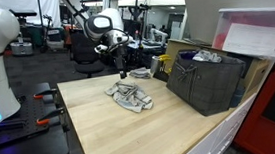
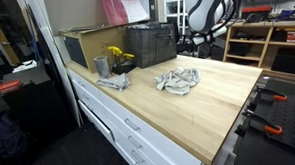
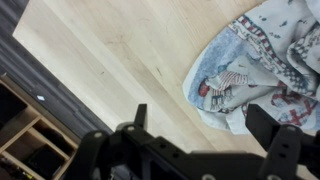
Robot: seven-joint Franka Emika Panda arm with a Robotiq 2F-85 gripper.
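A crumpled patterned cloth (image 1: 129,96) lies on the light wooden tabletop (image 1: 112,129); it also shows in the other exterior view as a grey-white heap (image 2: 177,79). My gripper (image 1: 121,58) hangs above the table's far edge, a little behind the cloth, and stands open with nothing in it. In the wrist view the cloth (image 3: 260,60) fills the upper right, with red and blue prints on it. The two dark fingers (image 3: 262,128) stand wide apart at the bottom, and the gripper (image 3: 200,125) is above bare wood beside the cloth's edge.
A dark crate (image 1: 206,81) with a white box (image 1: 254,35) behind it stands at one end of the table. A metal cup (image 2: 101,67), yellow flowers (image 2: 118,58) and a folded grey cloth (image 2: 113,82) sit near the crate (image 2: 151,42).
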